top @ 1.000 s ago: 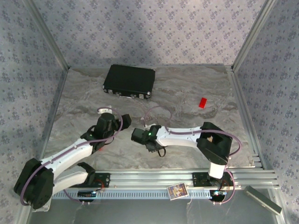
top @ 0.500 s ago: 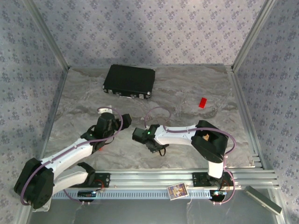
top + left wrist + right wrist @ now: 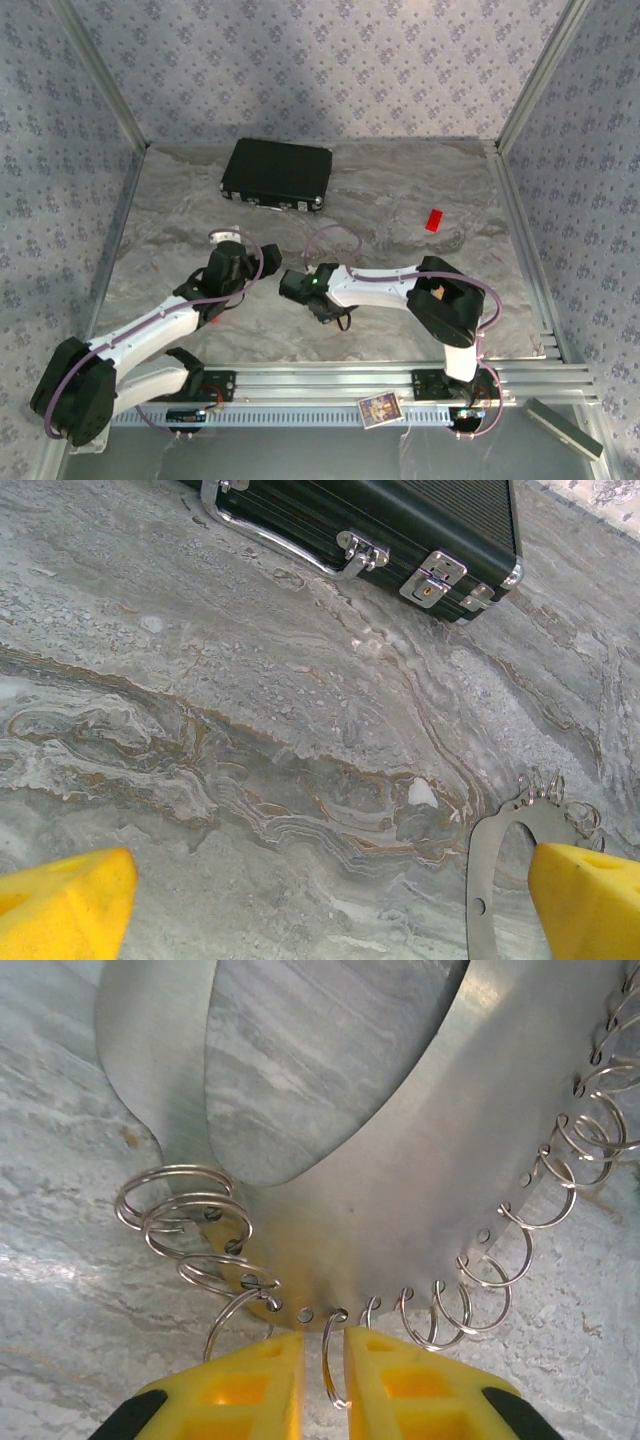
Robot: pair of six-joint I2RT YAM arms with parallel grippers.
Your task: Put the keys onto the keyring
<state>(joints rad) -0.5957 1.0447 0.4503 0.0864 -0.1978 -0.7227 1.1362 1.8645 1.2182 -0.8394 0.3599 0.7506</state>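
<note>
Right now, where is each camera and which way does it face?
Top: fixed above and behind, looking down on the table; left arm, right arm show.
Left wrist: low over the table, facing the black case; the left pincer wide open.
Right wrist: close above the keyring, a ring within the right pincer.
Shared: top and left wrist see the case; both wrists, the keyring.

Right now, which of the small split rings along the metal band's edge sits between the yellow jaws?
The split ring in the bottom hole of the metal band: it alone reaches into the gap between the jaws; the others fan out sideways.
</note>
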